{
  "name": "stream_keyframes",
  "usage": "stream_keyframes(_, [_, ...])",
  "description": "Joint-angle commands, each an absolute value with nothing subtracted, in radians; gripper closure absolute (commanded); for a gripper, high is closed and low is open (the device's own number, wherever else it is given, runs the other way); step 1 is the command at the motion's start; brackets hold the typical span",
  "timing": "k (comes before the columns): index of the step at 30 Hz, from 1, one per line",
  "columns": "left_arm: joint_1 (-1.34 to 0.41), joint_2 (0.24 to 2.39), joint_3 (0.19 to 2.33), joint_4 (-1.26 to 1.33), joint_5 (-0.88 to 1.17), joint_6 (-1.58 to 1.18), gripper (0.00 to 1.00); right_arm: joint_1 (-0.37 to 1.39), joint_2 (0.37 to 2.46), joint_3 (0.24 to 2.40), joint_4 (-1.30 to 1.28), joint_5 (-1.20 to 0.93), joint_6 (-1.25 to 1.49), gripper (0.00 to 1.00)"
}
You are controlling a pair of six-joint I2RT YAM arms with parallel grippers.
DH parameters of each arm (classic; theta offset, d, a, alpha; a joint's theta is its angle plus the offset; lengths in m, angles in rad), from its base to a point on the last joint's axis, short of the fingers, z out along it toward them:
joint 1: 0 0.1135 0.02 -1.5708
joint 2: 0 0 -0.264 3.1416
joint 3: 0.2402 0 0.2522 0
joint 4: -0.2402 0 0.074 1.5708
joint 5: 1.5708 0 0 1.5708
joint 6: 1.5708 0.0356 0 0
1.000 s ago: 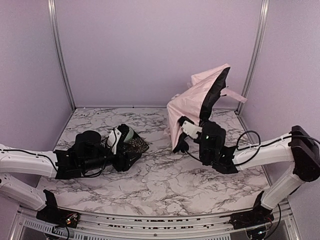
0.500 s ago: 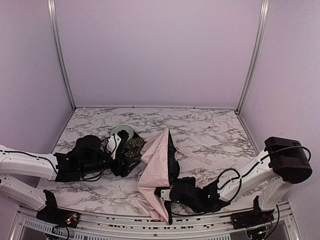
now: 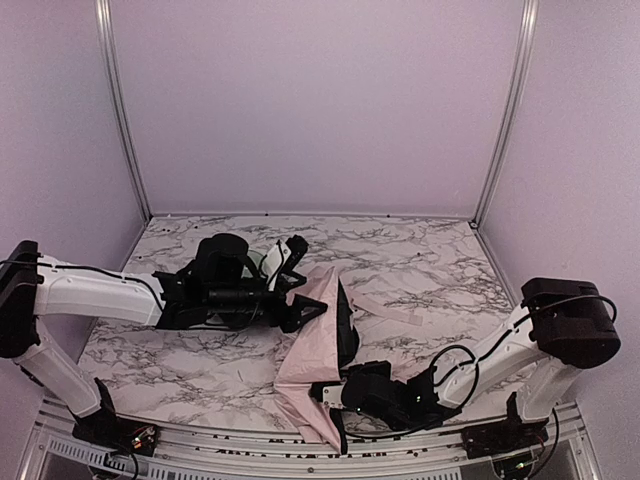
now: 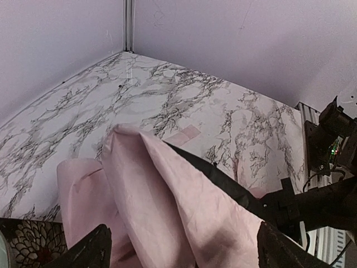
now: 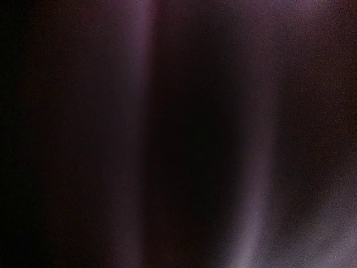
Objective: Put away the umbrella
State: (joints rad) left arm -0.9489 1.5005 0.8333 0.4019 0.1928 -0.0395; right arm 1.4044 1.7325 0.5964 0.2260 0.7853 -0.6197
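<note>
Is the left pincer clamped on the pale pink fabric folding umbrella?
No, in the left wrist view the left pincer stands wide open, one finger on either side of the pale pink fabric folding umbrella.

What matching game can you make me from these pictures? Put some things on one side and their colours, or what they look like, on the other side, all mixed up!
Things:
1. umbrella
2. left gripper
3. table
4. mat

Descriptions:
A. white with grey marble veins
B. fingers open wide
C. pale pink, lying collapsed
D. dark with a flower pattern

Pairs: 1-C, 2-B, 3-A, 4-D
</note>
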Motion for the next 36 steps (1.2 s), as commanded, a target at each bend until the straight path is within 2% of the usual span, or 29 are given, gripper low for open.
stream_keyframes(1, [-0.892, 1.643, 0.967, 0.414, 0.372, -0.069, 0.11, 1.424, 1.741, 0.581, 0.229, 0.715, -0.629, 1.00])
stream_keyframes(4, [-0.896, 1.726, 1.019, 0.410, 0.495, -0.075, 0.23, 1.424, 1.731, 0.576, 0.244, 0.724, -0.630, 1.00])
stream_keyframes(10, [-0.955, 1.716, 1.020, 0.411, 0.500, -0.008, 0.84, 1.423, 1.699, 0.568, 0.287, 0.707, -0.633, 1.00])
stream_keyframes(12, [-0.981, 1.687, 1.007, 0.413, 0.479, 0.035, 1.00, 1.422, 1.697, 0.576, 0.288, 0.708, -0.637, 0.93])
stream_keyframes(13, [-0.991, 1.672, 0.997, 0.413, 0.453, 0.055, 1.00, 1.423, 1.692, 0.581, 0.282, 0.709, -0.634, 0.84])
stream_keyframes(16, [-0.998, 1.633, 0.960, 0.419, 0.348, 0.085, 1.00, 1.423, 1.656, 0.602, 0.237, 0.706, -0.609, 0.47])
stream_keyframes(21, [-0.997, 1.579, 0.898, 0.426, 0.233, 0.132, 1.00, 1.426, 1.540, 0.646, 0.084, 0.660, -0.559, 0.05])
stream_keyframes(23, [-0.997, 1.557, 0.880, 0.426, 0.206, 0.152, 1.00, 1.425, 1.478, 0.662, 0.003, 0.603, -0.543, 0.02])
stream_keyframes(30, [-1.057, 1.432, 0.802, 0.426, 0.149, 0.204, 1.00, 1.391, 1.246, 0.832, -0.415, 0.226, -0.454, 0.03])
stream_keyframes(36, [-1.228, 1.335, 0.691, 0.390, 0.113, 0.266, 1.00, 1.187, 1.031, 0.860, -0.375, -0.072, -0.370, 0.00])
